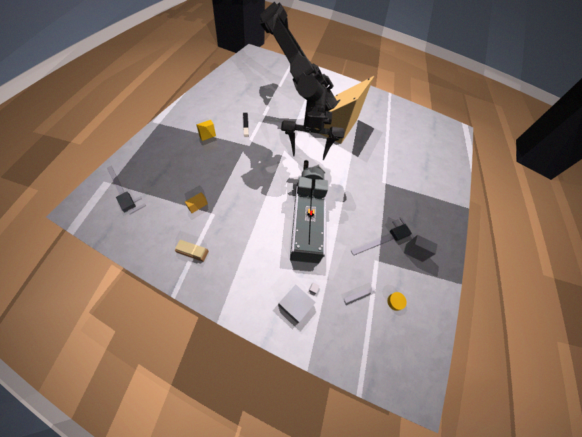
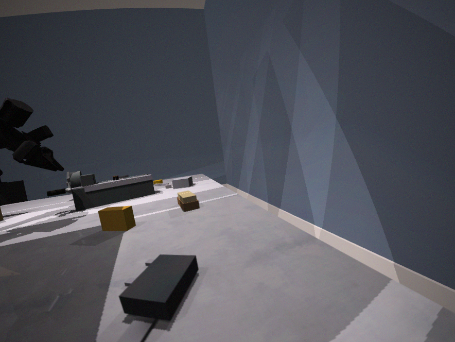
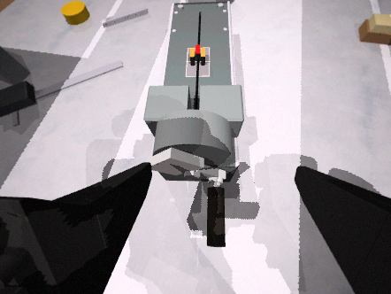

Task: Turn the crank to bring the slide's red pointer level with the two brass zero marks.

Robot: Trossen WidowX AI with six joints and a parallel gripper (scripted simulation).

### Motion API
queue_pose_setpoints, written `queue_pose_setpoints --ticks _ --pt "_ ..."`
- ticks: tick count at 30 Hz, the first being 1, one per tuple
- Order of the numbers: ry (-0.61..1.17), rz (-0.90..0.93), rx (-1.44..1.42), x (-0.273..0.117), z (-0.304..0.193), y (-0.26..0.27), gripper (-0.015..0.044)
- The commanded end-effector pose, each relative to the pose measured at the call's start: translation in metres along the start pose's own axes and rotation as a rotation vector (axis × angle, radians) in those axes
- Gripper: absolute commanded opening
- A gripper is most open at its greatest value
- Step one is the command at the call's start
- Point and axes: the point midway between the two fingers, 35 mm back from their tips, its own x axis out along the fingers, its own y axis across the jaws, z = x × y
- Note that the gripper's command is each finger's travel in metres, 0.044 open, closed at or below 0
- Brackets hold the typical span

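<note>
The grey-green machine (image 1: 307, 255) (image 2: 117, 195) (image 3: 179, 33) stands with its crank end toward the arm. Its black crank handle (image 1: 305, 164) (image 2: 56, 192) (image 3: 216, 217) points toward the arm, off a pale crank arm (image 3: 174, 160). The red pointer (image 1: 311, 212) (image 3: 197, 49) is between the two brass marks, the left one (image 3: 192, 53) and the right one (image 3: 203, 53); in the wrist view its tip looks slightly farther out than they are, but exact level cannot be told. My gripper (image 1: 309, 156) (image 2: 62, 169) (image 3: 221, 171) is open and empty, above the handle, its fingers apart on either side.
A tan slanted board (image 1: 359, 105) stands beside the arm. Yellow blocks (image 1: 206, 129) (image 2: 117, 218) and a wooden block (image 1: 191, 250) lie left of the machine. A grey block (image 1: 297, 303) is beyond its far end. A dark cube (image 1: 421, 247) and yellow disc (image 1: 397, 301) lie right.
</note>
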Motion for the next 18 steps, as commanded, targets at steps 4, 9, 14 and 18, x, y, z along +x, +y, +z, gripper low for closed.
queue_pose_setpoints --ticks 4,9,14,18 --pt "-0.002 0.001 -0.007 0.017 -0.025 0.0 0.044" --pt "-0.002 0.001 -0.008 0.021 -0.029 0.0 0.044" --pt "-0.001 0.002 -0.007 0.028 -0.034 0.0 0.044" --pt "-0.001 0.002 -0.007 0.033 -0.038 0.0 0.044"
